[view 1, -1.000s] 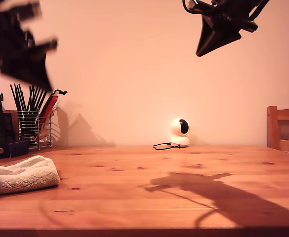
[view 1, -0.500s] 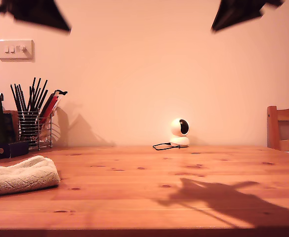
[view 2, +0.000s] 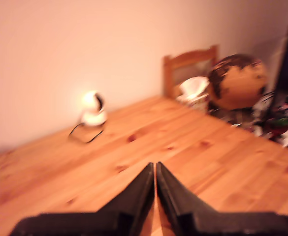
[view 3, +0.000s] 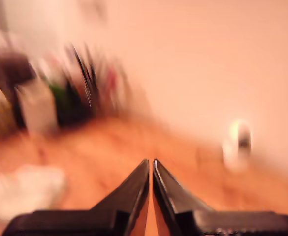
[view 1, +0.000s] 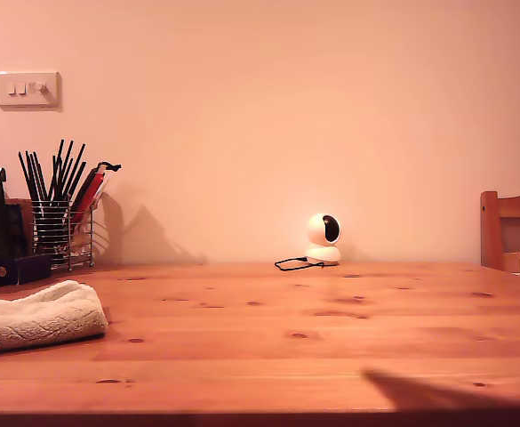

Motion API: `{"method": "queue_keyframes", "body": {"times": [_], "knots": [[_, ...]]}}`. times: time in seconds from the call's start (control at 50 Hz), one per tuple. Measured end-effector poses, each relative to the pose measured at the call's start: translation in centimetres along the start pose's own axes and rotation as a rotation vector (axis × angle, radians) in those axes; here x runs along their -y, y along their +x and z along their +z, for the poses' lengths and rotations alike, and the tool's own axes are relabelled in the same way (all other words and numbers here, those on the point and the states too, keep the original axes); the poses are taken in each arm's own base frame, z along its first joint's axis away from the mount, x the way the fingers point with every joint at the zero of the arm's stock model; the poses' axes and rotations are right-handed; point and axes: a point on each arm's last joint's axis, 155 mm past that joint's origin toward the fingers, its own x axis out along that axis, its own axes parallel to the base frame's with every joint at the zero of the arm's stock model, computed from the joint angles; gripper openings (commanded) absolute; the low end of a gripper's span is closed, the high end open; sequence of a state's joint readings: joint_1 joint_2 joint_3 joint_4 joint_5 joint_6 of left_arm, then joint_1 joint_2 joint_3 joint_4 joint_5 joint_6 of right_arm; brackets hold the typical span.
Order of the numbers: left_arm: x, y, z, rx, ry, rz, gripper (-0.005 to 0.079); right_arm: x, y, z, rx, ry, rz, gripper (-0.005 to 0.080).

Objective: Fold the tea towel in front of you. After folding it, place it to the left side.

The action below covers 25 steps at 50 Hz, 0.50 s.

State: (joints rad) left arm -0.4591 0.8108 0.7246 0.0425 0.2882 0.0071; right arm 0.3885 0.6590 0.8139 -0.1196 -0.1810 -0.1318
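1. At about 8 o'clock in the exterior view, the tea towel lies folded in a thick bundle on the wooden table, at that view's left edge.
2. Behind it, near 9 o'clock, a wire holder of black sticks stands against the wall; a light switch is mounted above.
3. A small white round camera sits on the table's far edge, just right of centre in the exterior view, its black cord beside it.
4. A wooden chair shows at 3 o'clock.
5. Our first gripper: jaws pressed together, nothing between them, above bare table.
6. Our second gripper: jaws likewise together and empty; its view is motion-blurred.
7. Neither arm appears in the exterior view.
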Motion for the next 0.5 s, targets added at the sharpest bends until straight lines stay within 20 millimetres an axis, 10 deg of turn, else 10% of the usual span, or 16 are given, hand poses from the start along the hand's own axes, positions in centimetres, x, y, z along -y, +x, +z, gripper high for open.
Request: {"method": "queue_keyframes", "body": {"times": [0.18,0.5], "knots": [[0.7,-1.7,2.7,0.094,0.028,-0.005,-0.0021,-0.9,-3.9,3.3,0.113,-0.009,0.009,-0.0013],[0.4,-0.6,0.0,-0.005,-0.002,-0.005,-0.0021,-1.6,-3.1,-3.0,-0.137,0.078,0.037,-0.0013]]}}
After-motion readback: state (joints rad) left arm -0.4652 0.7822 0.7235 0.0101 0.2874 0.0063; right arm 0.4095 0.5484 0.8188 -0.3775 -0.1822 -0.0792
